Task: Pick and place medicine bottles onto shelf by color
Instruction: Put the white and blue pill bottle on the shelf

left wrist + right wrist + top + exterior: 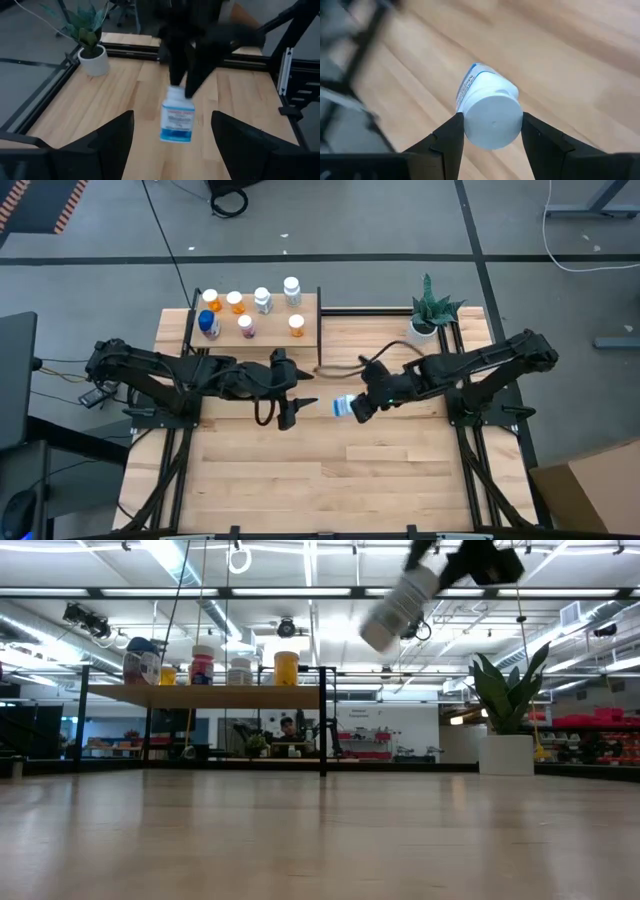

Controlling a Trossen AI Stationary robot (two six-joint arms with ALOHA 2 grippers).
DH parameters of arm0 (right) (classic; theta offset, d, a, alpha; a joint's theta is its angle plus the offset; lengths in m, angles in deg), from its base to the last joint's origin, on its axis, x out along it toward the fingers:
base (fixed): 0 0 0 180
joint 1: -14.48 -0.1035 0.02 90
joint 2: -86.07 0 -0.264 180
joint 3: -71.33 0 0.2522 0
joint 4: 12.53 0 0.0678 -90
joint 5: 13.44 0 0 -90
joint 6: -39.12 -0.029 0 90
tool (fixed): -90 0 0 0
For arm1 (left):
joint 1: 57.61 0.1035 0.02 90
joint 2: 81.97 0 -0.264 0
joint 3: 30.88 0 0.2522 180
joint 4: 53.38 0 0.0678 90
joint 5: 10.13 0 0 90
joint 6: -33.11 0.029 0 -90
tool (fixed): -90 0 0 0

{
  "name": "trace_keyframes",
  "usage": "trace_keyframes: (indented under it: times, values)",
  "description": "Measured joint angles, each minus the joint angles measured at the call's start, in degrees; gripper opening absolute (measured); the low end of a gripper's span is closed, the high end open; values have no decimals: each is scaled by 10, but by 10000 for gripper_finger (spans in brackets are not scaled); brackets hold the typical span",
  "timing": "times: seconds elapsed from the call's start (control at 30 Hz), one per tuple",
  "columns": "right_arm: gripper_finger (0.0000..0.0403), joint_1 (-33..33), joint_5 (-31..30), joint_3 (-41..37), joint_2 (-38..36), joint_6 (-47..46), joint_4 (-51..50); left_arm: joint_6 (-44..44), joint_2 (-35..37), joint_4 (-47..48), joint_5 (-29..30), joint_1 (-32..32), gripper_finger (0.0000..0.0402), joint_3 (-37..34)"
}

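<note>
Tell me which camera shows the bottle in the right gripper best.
Left wrist view: the blue bottle hangs whole, label facing, from the right gripper. Right wrist view shows mostly its white cap between the fingers. High view shows it tiny; low view catches it tilted, overhead.

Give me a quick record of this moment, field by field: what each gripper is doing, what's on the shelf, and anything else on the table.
right gripper: shut on blue-labelled bottle by its white cap, held above the table
left gripper: open, empty, facing the held bottle
shelf: seven bottles standing, among them orange ones and a wider blue one
potted plant: far right corner of table
handover: not yet done
</note>
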Motion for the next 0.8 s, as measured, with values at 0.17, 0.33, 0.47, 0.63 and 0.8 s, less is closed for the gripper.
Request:
trace_keyframes:
  times: [0.17,0.33,0.47,0.63,0.8]
  values:
    - [186,12,71,0,43,34,-48,-13,0,1,0,0,272,0]
    - [186,24,102,0,94,49,-48,-27,0,14,0,-3,272,0]
    - [186,35,111,0,127,49,-40,-44,0,32,0,-4,269,0]
    - [186,42,111,0,154,51,-40,-62,0,50,0,-5,264,0]
    - [194,50,112,0,175,57,-38,-74,0,52,0,-5,263,0]
